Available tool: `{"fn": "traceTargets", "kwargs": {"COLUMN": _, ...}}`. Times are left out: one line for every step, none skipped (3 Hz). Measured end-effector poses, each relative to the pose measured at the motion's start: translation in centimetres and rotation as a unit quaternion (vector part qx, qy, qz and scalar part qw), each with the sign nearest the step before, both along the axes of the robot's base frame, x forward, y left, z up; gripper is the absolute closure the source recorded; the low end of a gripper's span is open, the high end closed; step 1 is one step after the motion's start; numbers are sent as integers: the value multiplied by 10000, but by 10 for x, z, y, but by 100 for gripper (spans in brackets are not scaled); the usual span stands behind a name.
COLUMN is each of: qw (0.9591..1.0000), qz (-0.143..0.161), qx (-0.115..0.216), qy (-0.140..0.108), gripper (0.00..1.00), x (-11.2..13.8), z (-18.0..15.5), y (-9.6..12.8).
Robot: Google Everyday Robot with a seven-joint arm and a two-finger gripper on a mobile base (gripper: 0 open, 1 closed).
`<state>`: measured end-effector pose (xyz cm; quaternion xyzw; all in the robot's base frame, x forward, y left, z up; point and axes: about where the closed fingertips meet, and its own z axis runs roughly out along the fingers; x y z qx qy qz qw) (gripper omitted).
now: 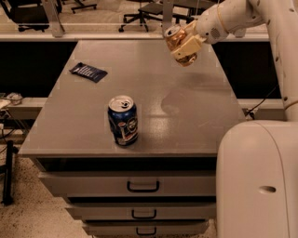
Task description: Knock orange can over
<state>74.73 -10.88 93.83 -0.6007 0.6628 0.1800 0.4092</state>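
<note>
Grey tabletop, hand above far edge — gripping shiny orange can, tilted.

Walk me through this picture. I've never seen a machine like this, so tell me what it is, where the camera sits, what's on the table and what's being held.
This is a mobile robot with one white arm. The big white shape at lower right is part of its body. The single camera looks down from beside that body; its exact mount is not known. The gripper, a two-finger clamp at the arm's end, hangs above the far right of the grey drawer cabinet and holds the orange can off the surface, tilted. On top, a blue can stands upright near the front, and a dark blue packet lies flat at the far left.
</note>
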Motion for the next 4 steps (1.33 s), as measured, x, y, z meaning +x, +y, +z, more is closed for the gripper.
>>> {"fn": "traceTargets", "kwargs": {"qw": 9979, "qz": 457, "qx": -384, "qy": 237, "gripper": 100, "x": -26, "z": -7, "y": 18}}
{"fn": "traceTargets", "kwargs": {"qw": 9919, "qz": 843, "qx": -868, "qy": 397, "gripper": 100, "x": -54, "z": -7, "y": 26}}
{"fn": "traceTargets", "kwargs": {"qw": 9837, "qz": 1130, "qx": -1266, "qy": 598, "gripper": 100, "x": -73, "z": -18, "y": 32}}
{"fn": "traceTargets", "kwargs": {"qw": 9763, "qz": 1251, "qx": -1593, "qy": 766, "gripper": 100, "x": -84, "z": -38, "y": 35}}
